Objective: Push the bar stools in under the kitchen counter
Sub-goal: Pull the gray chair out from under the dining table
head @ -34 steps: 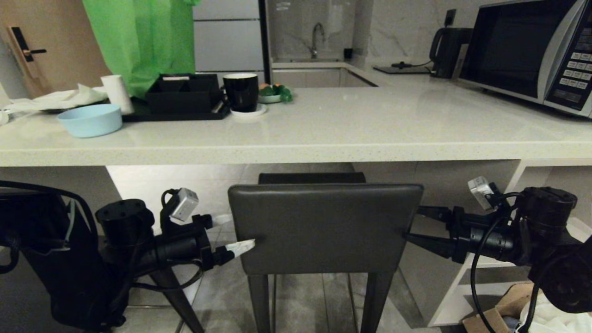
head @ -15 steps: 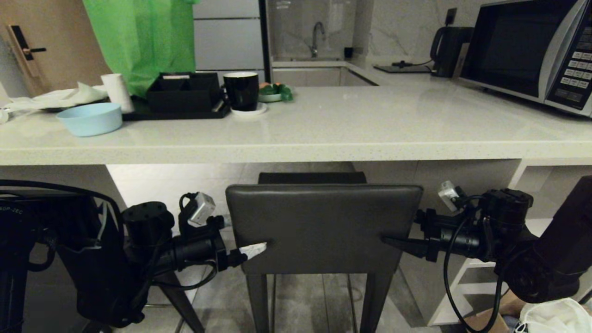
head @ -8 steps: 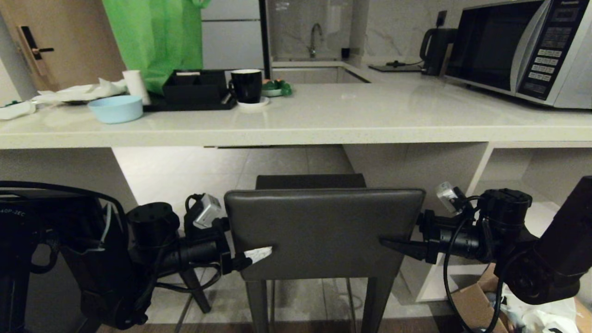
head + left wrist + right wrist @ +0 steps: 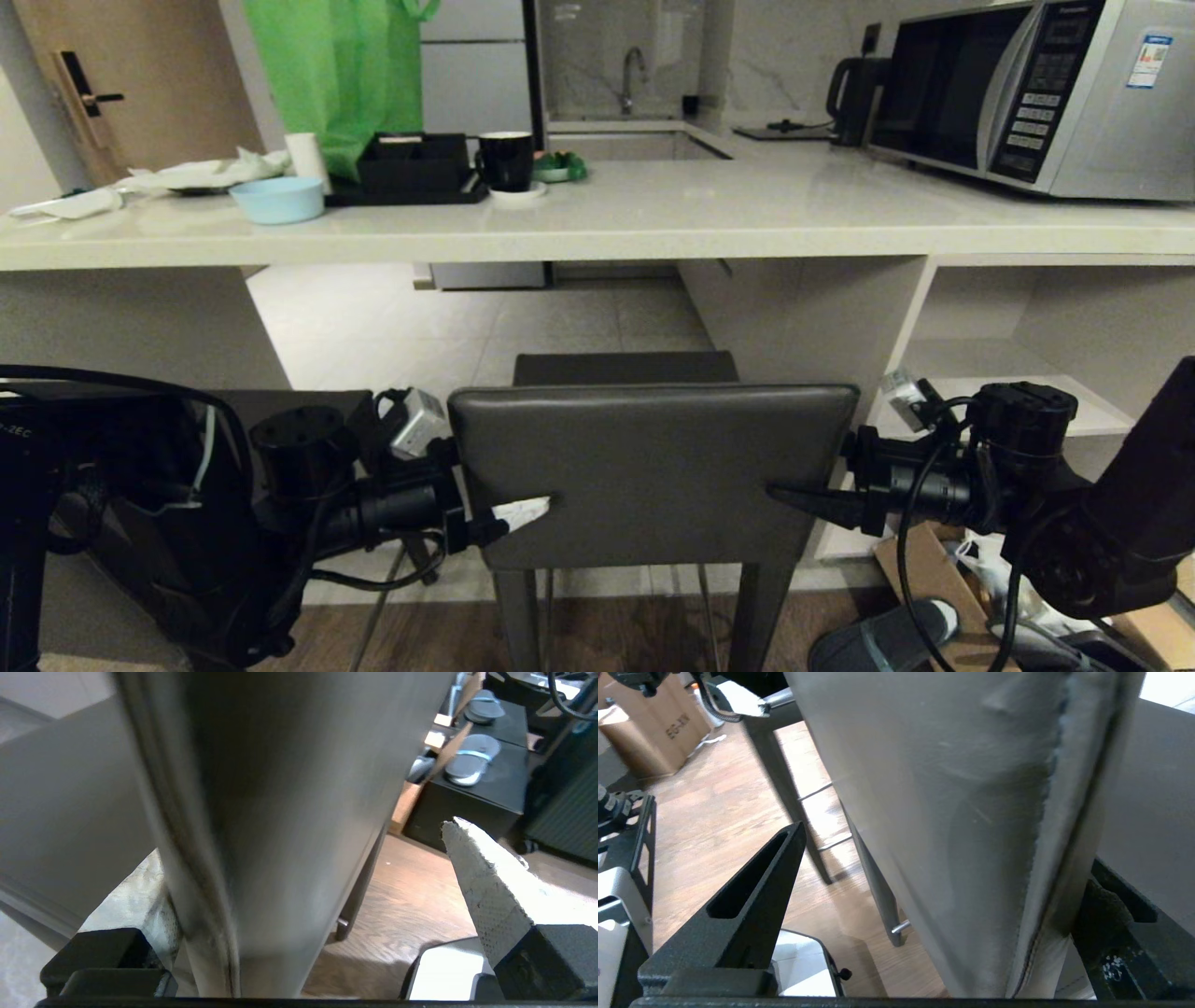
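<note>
The view has backed off from the pale speckled stone counter [image 4: 653, 219]; wide-spread fingers [image 4: 523, 510] straddle the dark grey leather-like stool backrest [image 4: 653, 467] on both sides.

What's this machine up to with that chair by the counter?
It is handling a bar stool in front of the kitchen counter. The left gripper and the right gripper straddle the two side edges of the stool's backrest, fingers wide open, so it is bracketed rather than pinched. The stool stands short of the counter, not yet tucked under its edge.
</note>
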### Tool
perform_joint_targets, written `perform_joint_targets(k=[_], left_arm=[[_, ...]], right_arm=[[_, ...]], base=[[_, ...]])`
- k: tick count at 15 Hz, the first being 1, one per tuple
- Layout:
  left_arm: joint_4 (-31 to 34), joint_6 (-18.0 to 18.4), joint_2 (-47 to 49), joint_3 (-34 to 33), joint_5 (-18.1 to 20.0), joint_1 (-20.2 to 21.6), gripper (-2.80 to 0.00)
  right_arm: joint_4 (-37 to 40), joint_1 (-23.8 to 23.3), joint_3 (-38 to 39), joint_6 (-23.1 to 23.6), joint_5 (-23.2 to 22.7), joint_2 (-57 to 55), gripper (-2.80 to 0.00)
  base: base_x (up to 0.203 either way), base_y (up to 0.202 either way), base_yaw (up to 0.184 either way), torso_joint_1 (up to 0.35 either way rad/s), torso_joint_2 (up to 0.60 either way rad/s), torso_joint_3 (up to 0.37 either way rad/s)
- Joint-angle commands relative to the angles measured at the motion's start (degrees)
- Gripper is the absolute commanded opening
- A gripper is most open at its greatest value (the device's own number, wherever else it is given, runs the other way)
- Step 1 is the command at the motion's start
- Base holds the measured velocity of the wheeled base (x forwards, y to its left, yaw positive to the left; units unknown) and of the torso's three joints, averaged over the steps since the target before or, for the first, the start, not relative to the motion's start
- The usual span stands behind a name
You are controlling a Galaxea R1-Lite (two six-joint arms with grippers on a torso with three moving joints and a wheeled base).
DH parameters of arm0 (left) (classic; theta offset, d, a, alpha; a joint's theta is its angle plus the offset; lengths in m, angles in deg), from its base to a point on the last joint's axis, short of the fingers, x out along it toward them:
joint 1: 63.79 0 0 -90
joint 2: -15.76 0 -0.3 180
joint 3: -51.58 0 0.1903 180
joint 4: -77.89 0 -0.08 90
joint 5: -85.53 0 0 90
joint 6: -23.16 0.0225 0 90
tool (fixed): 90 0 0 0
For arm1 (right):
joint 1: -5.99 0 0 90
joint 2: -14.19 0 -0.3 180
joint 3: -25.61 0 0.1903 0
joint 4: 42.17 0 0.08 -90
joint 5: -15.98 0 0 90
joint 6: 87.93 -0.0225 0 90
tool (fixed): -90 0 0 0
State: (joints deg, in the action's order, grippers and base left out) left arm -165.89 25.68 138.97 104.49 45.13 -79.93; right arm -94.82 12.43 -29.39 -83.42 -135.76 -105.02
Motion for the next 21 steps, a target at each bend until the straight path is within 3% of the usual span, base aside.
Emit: perform_joint_targets(k=[1, 7, 10, 14, 18, 21], left_arm=[[-0.51, 0.03, -0.51, -0.48, 0.23, 0.14, 0.00], [-0.51, 0.11, -0.43, -0.72, 0.06, 0.23, 0.00], [-0.51, 0.54, 0.00, -0.81, -2.75, 0.14, 0.00], [-0.51, 0.38, -0.54, -0.28, -3.85, 0.76, 0.00], [-0.51, 0.30, -2.81, -3.29, -3.65, 5.16, 0.00], [-0.51, 0.43, -6.32, -10.16, -2.54, 9.06, 0.00]], right_arm=[[-0.65, 0.04, 0.74, 0.15, -0.31, 0.74, 0.00], [-1.41, -0.02, 0.79, 0.15, -0.39, 0.47, 0.00], [-1.58, -0.02, 0.79, 0.06, -0.31, 0.21, 0.00], [-2.61, -0.48, 1.30, -0.23, -0.22, 0.55, 0.00], [-2.74, -5.55, 4.80, -0.01, -0.73, 2.24, 0.00], [-5.81, -12.13, 9.31, 0.04, -2.31, 3.10, 0.00]], base=[[-0.196, 0.000, -0.002, 0.004, 0.00, 0.004], [-0.196, 0.000, -0.002, 0.003, 0.00, 0.004], [-0.183, 0.000, -0.001, 0.003, 0.00, 0.002], [-0.024, 0.000, 0.000, -0.002, 0.00, 0.002], [0.000, 0.000, 0.000, 0.000, 0.00, 0.000], [0.000, 0.000, 0.000, 0.000, 0.00, 0.000]])
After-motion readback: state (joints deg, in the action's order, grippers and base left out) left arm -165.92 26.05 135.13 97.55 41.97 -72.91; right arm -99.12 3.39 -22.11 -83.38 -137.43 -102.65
